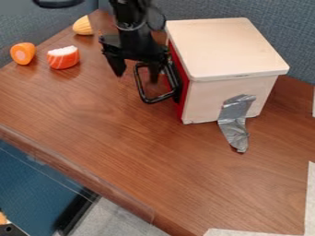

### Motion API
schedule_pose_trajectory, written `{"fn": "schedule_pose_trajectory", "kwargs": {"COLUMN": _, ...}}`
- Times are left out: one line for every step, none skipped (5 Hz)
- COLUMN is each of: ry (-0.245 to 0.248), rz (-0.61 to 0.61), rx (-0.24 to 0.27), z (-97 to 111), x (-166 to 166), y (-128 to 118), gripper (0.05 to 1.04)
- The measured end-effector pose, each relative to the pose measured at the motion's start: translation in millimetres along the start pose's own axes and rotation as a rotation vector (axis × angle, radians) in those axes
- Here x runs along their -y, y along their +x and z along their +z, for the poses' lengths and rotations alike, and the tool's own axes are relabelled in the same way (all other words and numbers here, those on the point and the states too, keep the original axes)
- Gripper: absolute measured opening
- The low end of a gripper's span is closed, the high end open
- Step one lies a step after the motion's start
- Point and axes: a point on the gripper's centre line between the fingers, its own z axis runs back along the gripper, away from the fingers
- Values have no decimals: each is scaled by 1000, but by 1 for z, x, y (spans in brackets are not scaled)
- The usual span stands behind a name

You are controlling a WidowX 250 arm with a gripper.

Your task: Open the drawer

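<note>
We see the fingers (119, 71) spread wide, pointing down on the drawer side of the box, one of them well out from the red front and the other lined up with the opening of the black loop handle (144, 95). We cannot tell whether that second one touches the handle. The black gripper (136, 76) hangs from the arm (128, 16), which comes in from the top edge, to the left of the box as we look at it.

The handle juts out from the red drawer front (182, 94), which sits on the left face of the wooden box (224, 46). We see the drawer front lying close against the box, so the drawer looks closed. The box has a pale, flat top, and a strip of silver tape (234, 122) runs from its near side down onto the worktop (129, 147).

Farther left of the box, beyond the gripper, we find three toy foods: an orange and white piece of toy salmon sushi (63, 58), a toy carrot slice (23, 53) at the far left, and a ridged yellow-orange toy piece (82, 26) farther back. Behind the box stands a grey-blue fabric partition (289, 27).
</note>
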Motion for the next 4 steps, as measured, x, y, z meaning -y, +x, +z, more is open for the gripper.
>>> {"fn": "schedule_pose_trajectory", "kwargs": {"ry": 10, "rz": 45, "rx": 10, "z": -7, "x": 2, "y": 8, "gripper": 1000}}
{"fn": "schedule_pose_trajectory", "kwargs": {"ry": 17, "rz": 76, "rx": 10, "z": -14, "x": 3, "y": 8, "gripper": 1000}}
{"fn": "schedule_pose_trajectory", "kwargs": {"ry": 28, "rz": 106, "rx": 4, "z": -18, "x": 3, "y": 6, "gripper": 1000}}
{"fn": "schedule_pose_trajectory", "kwargs": {"ry": 38, "rz": 128, "rx": 6, "z": -20, "x": 2, "y": 6, "gripper": 1000}}
